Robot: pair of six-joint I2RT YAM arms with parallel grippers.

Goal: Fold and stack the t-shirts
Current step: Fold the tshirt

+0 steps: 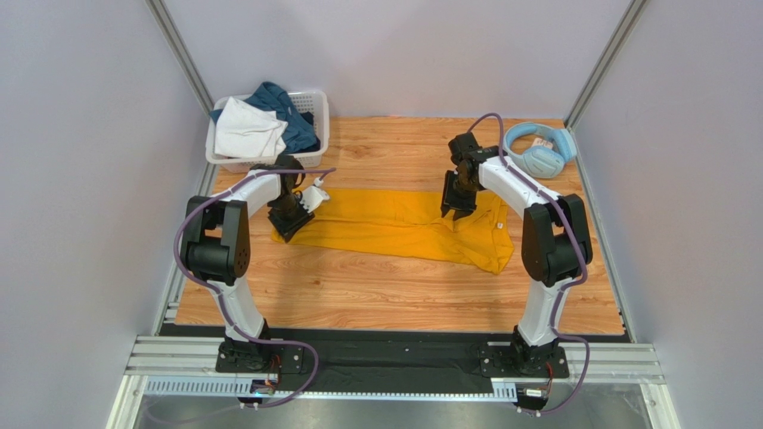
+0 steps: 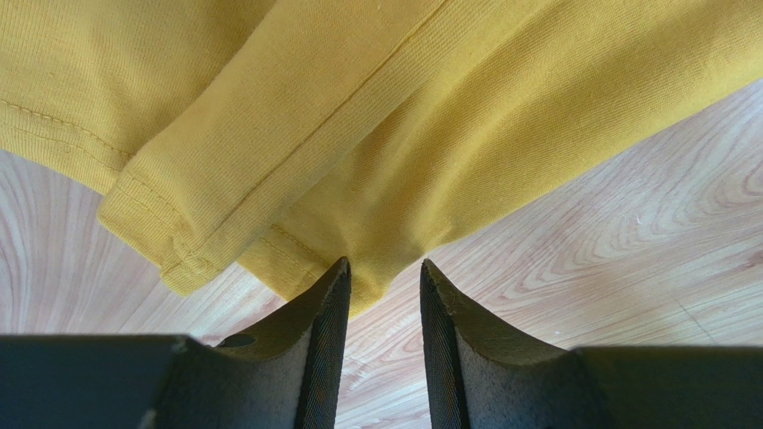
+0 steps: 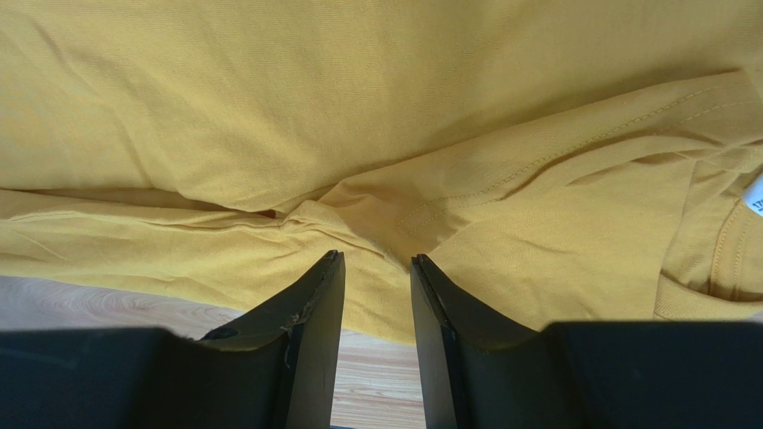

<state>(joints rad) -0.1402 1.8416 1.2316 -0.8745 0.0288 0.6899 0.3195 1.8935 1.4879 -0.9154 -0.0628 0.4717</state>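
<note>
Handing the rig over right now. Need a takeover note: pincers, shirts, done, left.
Left pincer: jaws narrowly apart, a hem corner of the mustard-yellow t-shirt between the tips; grip not confirmed.
Right pincer: same, over a wrinkle near the collar.
Shirt lies as a long band on the wooden table, collar to the right.
White garment and dark teal garment are in the white basket.
Done: apparently one lengthwise fold.
Left: finish this fold, fold the other two, stack.
</note>
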